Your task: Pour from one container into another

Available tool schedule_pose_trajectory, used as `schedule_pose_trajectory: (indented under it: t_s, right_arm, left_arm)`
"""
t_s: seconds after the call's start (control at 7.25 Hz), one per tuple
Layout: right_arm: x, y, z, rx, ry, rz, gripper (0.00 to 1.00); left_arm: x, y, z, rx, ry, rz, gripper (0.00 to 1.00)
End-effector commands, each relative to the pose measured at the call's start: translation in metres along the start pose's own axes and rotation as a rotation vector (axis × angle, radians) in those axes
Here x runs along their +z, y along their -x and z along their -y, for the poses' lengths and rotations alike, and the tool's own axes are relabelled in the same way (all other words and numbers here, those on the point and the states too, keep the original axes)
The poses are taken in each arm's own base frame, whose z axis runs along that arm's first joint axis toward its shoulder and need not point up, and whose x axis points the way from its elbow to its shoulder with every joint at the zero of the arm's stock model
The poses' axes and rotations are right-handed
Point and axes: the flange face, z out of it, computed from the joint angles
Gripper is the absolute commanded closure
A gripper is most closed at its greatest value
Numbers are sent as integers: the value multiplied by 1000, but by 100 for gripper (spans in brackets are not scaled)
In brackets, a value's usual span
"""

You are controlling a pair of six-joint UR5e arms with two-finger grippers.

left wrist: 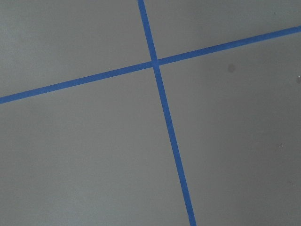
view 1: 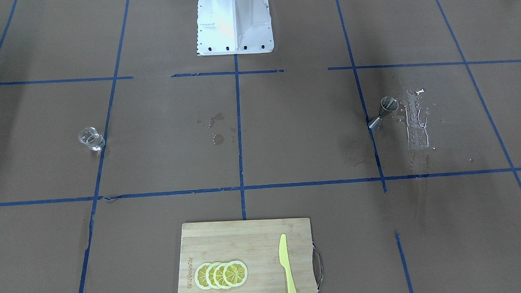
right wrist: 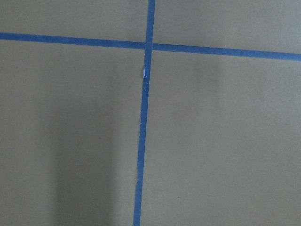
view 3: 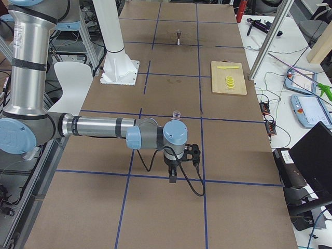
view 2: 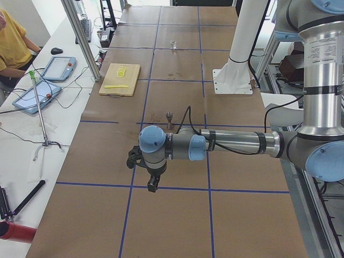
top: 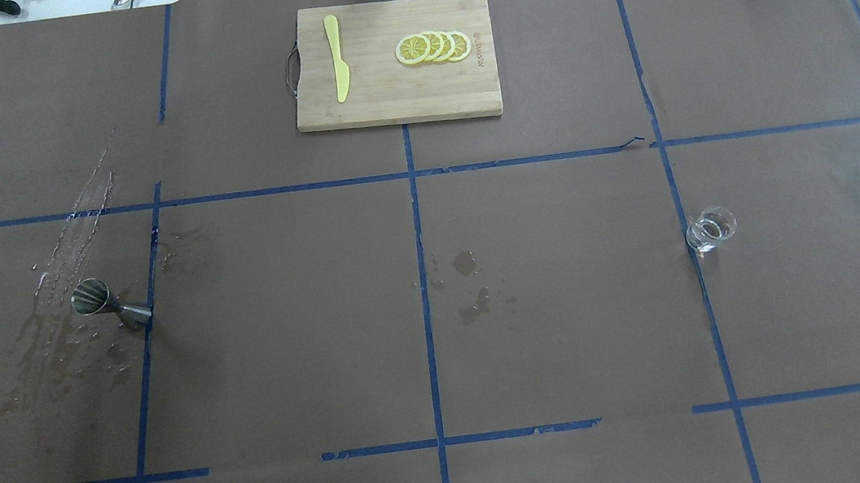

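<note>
The clear glass tumbler (top: 711,229) stands upright beside a blue tape line on the robot's right half of the table, also seen small as the tumbler (view 1: 91,139). The steel jigger (top: 112,304) stands on the left half, next to a wet streak; the side view shows the jigger (view 2: 170,118) upright. My left gripper (view 2: 152,185) hangs over bare paper short of the jigger. My right gripper (view 3: 173,179) hangs short of the tumbler (view 3: 176,114). Both show only in side views, so I cannot tell if they are open or shut. Both wrist views show only paper and tape.
A bamboo cutting board (top: 380,100) lies at the far middle with lemon slices (top: 432,47) and a yellow knife (top: 339,68). Water stains (top: 470,286) mark the centre. The white robot base (view 1: 234,24) stands at the near edge. An operator (view 2: 13,45) sits beside the table.
</note>
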Motion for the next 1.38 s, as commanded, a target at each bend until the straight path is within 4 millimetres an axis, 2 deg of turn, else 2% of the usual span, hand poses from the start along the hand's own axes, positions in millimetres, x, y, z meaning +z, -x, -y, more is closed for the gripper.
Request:
schedule_pose_trajectory:
  t_s: [0.0,0.28,0.41,0.69,0.83,0.97,1.24]
  right_arm:
    - [-2,1,0,-3,-4,0,0]
    - [-3,7,2,-13,-6,2,0]
    - [-5,19,9,-69,-45,2,0]
    - [-17,31,18,-169,-163,0,0]
    - [-13,28,20,-174,-165,-1,0]
    - [-17,32,21,-189,-191,6,0]
    - [-19,34,21,-186,-196,15,0]
  left_arm:
    - [2,2,0,5,0,-1,0]
    - [-5,-4,4,38,-36,9,0]
    - [-8,-8,8,57,-58,5,0]
    - [-11,-9,10,139,-130,28,0]
    - [-10,-9,18,167,-167,30,0]
    - [-20,-16,23,228,-228,42,0]
    - [-22,-18,33,294,-335,53,0]
